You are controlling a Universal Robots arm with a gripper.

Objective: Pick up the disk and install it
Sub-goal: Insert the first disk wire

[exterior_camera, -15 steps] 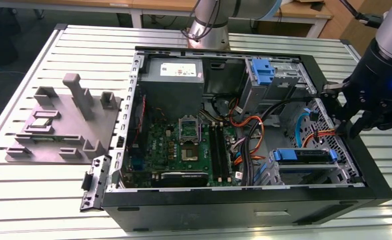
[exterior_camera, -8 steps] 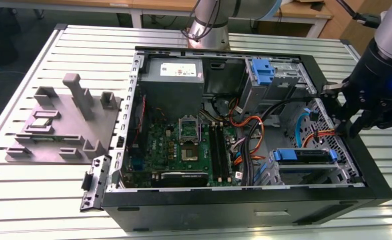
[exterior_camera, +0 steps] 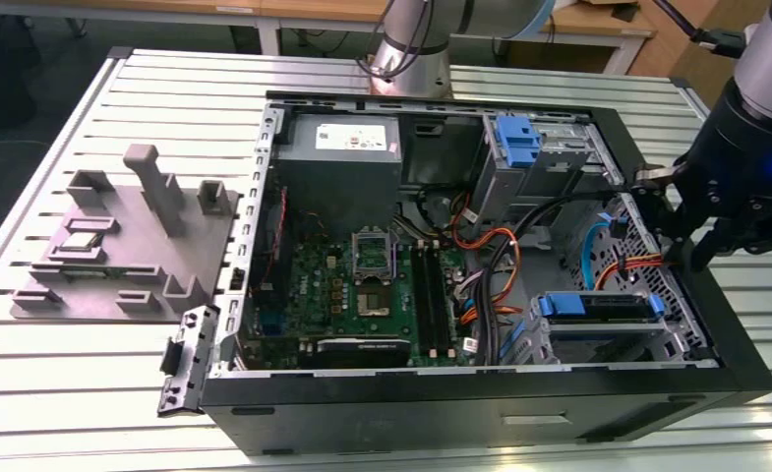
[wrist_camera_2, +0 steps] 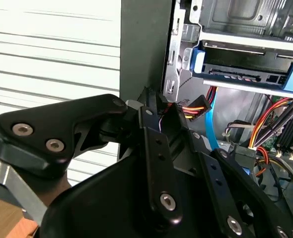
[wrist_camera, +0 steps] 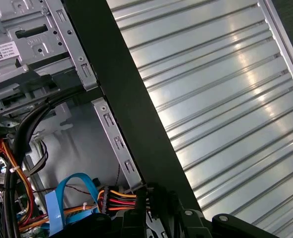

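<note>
Although the gripper [exterior_camera: 691,258] hangs right at the black side wall of the computer case [exterior_camera: 491,413] and is part open, whether it is pinching something I cannot tell: in both wrist views its dark linkage covers its own tips. Just beside those tips, inside the case wall, sits a power connector [wrist_camera_2: 195,105] with red, yellow and black wires, and touching or merely near cannot be settled from either wrist view. A flat blue data cable [wrist_camera: 62,198] loops close by, deeper in the case. The disk [exterior_camera: 596,307], in its blue carrier, lies in the lower drive bay in the case's front corner, apparently slid into the bay rather than held; in the second wrist view its connector edge [wrist_camera_2: 236,74] faces the open interior with nothing plugged in that I can see. The work in hand, I judge, is at the cabling end of the install, and doing it well calls for keeping the connector square to the disk's port, steering clear of the sheet-metal bay rails, and not dragging the blue cable along. Whether the carrier is fully latched is hidden by the bay frame, and the disk's label is out of sight.
</note>
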